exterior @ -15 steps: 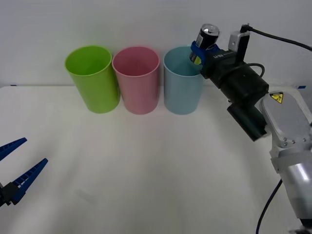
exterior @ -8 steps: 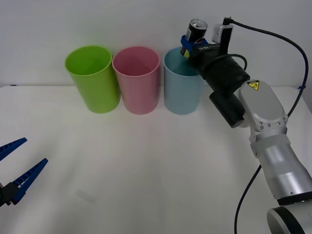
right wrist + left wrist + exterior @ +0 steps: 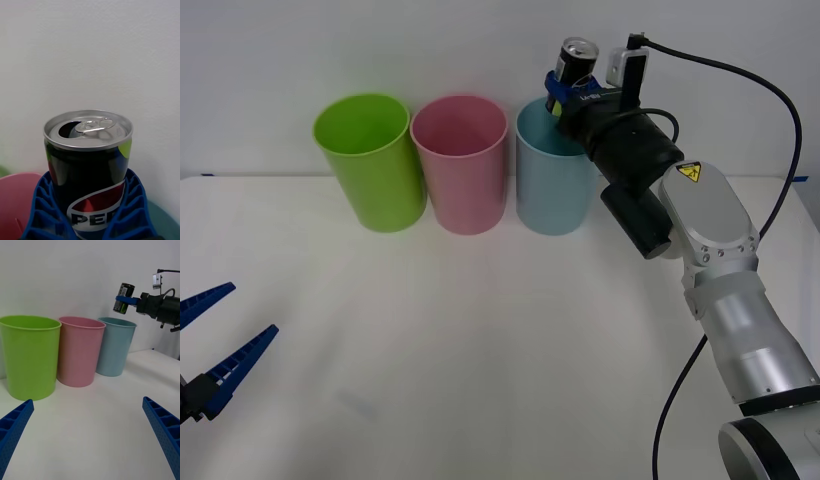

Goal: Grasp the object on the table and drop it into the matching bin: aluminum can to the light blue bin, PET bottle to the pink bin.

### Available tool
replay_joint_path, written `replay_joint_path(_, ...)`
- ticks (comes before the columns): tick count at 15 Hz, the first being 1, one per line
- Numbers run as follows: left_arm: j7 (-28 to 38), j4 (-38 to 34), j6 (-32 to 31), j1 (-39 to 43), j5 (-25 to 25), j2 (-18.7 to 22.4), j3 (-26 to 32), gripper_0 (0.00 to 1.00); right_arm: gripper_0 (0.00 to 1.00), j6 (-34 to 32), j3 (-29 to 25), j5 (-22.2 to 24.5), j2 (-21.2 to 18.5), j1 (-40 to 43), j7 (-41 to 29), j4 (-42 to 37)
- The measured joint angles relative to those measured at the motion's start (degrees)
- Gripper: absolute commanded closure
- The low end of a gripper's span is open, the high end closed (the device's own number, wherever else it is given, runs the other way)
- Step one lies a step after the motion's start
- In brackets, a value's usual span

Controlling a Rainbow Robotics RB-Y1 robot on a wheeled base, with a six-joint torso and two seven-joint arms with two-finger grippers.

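- Three bins stand in a row at the back of the table (image 3: 480, 340): a green bin (image 3: 370, 160) on the left, the pink bin (image 3: 460, 162) in the middle, the blue bin (image 3: 552, 175) on the right, each just beside the next.
- What the bins hold cannot be told; their visible inner walls are bare.
- The can (image 3: 573, 62) is off the table, held upright above the blue bin's rim on its right side, its silver top up and the tab opening showing in the right wrist view.
- The right gripper (image 3: 565, 92) is clamped on the can's lower body, a blue finger on each side; the arm reaches forward and leftward from the right.
- The left gripper (image 3: 215, 345) is held well above the table's near left edge, well apart from the bins, its fingers spread wide with nothing between them.
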Motion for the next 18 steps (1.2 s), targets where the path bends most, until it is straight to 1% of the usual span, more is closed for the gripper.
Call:
replay_joint_path(1,0.00,0.00,0.00,0.00,0.00,0.00,0.00,0.00,0.25,0.00,0.00,0.03,0.00,0.01,0.07,0.00)
replay_joint_path(2,0.00,0.00,0.00,0.00,0.00,0.00,0.00,0.00,0.00,0.00,0.00,0.18,0.00,0.01,0.20,0.00)
replay_joint_path(9,0.00,0.00,0.00,0.00,0.00,0.00,0.00,0.00,0.00,-0.19,-0.13,0.39,0.00,0.82,1.09,-0.21)
replay_joint_path(12,0.00,0.00,0.00,0.00,0.00,0.00,0.00,0.00,0.00,-0.99,-0.02,0.44,-1.00,3.87,1.16,-3.92)
replay_joint_path(14,0.00,0.00,0.00,0.00,0.00,0.00,0.00,0.00,0.00,-1.82,1.43,-0.74,-3.26,7.15,0.98,-7.89)
replay_joint_path(16,0.00,0.00,0.00,0.00,0.00,0.00,0.00,0.00,0.00,-2.04,3.84,-3.97,-6.95,11.47,0.83,-13.17)
replay_joint_path(18,0.00,0.00,0.00,0.00,0.00,0.00,0.00,0.00,0.00,-2.76,4.79,-6.28,-10.27,16.09,0.82,-18.41)
